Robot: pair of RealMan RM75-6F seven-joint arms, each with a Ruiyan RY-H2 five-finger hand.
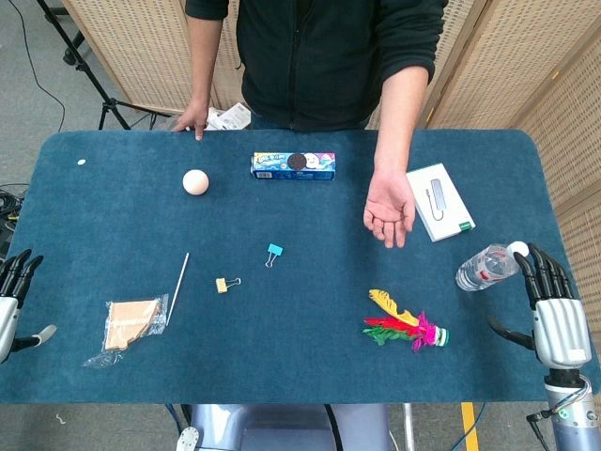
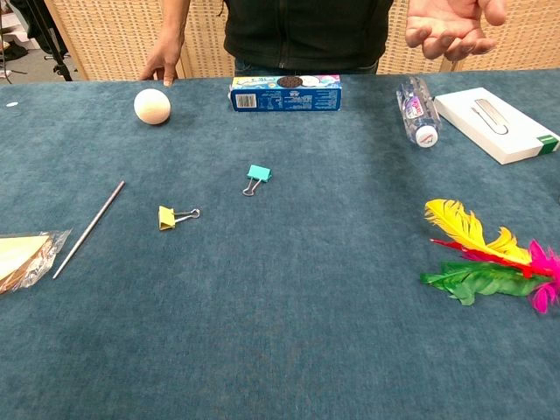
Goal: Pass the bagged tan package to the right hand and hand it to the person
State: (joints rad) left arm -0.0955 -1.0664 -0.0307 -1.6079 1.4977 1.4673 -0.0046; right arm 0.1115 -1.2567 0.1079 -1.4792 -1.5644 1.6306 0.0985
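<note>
While both robot hands (image 1: 14, 296) (image 1: 554, 305) rest open and empty, stick (image 1: 178, 285) beside tan package (image 1: 130, 326)

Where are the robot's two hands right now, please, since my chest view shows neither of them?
Observer: The left hand hangs off the table's left edge, empty, fingers apart.
Operator: And the right one?
Observer: The right hand is at the right edge, open, beside the water bottle.
Operator: How much of the tan package is there?
Observer: The whole tan package lies flat near the left hand, untouched.
</note>
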